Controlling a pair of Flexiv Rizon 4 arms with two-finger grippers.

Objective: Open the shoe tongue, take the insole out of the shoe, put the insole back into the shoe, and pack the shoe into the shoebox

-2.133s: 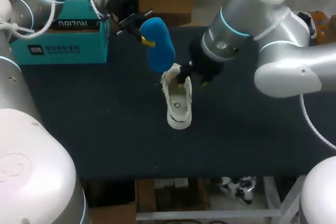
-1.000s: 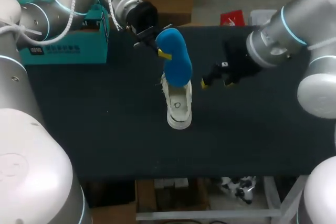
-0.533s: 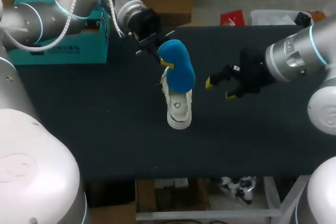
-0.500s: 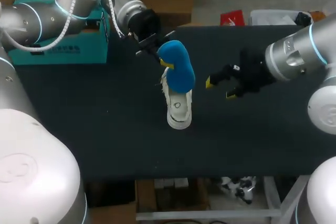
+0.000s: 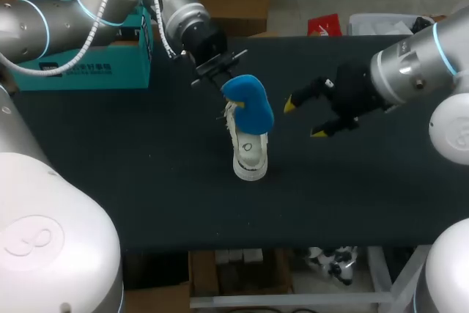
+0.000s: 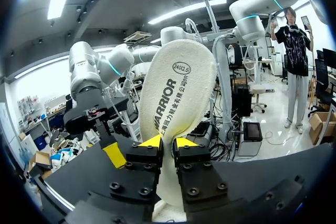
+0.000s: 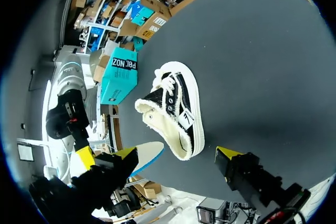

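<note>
**Head view**
- left gripper (image 5: pixel 222 78): comes in from the far left. Its fingers pinch the far end of the insole.
- insole (image 5: pixel 249 104): blue face up and tilted. It is held above the table, with its lower end over the shoe's opening. I cannot tell whether it is inside the opening.
- shoe (image 5: pixel 250 150): cream coloured. It stands on its sole near the middle of the table, with its heel towards the near edge.
- right gripper (image 5: pixel 303 119): just to the right of the shoe and insole, touching neither. Its fingers are spread wide with nothing between them.
- shoebox (image 5: pixel 80 64): teal. It sits at the table's far left, behind the left arm and well apart from the shoe.
- table (image 5: pixel 146 181): has a dark top.

**Left wrist view**
- left gripper (image 6: pixel 167 142): its two yellow tips are drawn close together and clamp the insole from both sides.
- insole (image 6: pixel 176 95): its pale printed underside faces the camera. It stands upright out of the fingers.
- right arm (image 6: pixel 97 69): beyond the insole and to one side, apart from it.

**Right wrist view**
- right gripper (image 7: pixel 176 152): its fingers are wide apart and hold nothing. The shoe lies ahead of the gap between them.
- shoe (image 7: pixel 170 108): has a black upper with white laces and a cream sole. It rests on the table (image 7: pixel 252 66).
- insole (image 7: pixel 149 155): only a pale sliver with a blue edge shows, beside one finger.
- shoebox (image 7: pixel 119 74): stands beyond the shoe.
</note>
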